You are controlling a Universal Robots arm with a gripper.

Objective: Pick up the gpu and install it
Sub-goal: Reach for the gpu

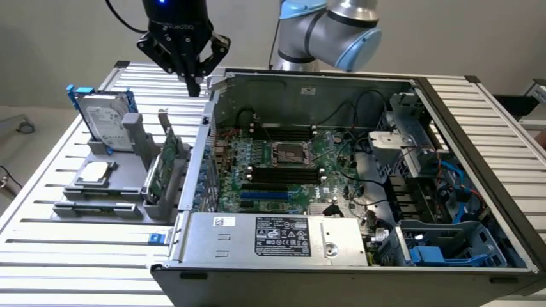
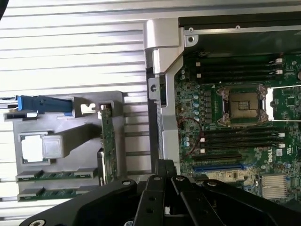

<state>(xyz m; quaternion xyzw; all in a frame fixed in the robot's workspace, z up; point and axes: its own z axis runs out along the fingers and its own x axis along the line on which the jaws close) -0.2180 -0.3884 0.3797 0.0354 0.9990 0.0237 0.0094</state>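
Exterior view: gripper point(image 1: 194, 88) pressed together and empty, upper left of the frame.
Its fingertips point down above the slatted table point(image 1: 51, 256), just beside the upper left corner of the open computer case point(image 1: 256, 281). The gpu point(image 1: 162, 167) stands on edge in a gray holder point(image 1: 102, 208) at left centre of the frame, lower than the gripper and apart from it, close along the case's side wall. A hard drive point(image 1: 107, 121) in a blue frame stands in the same holder, higher in the frame. The motherboard point(image 1: 282, 166) lies exposed inside the case.
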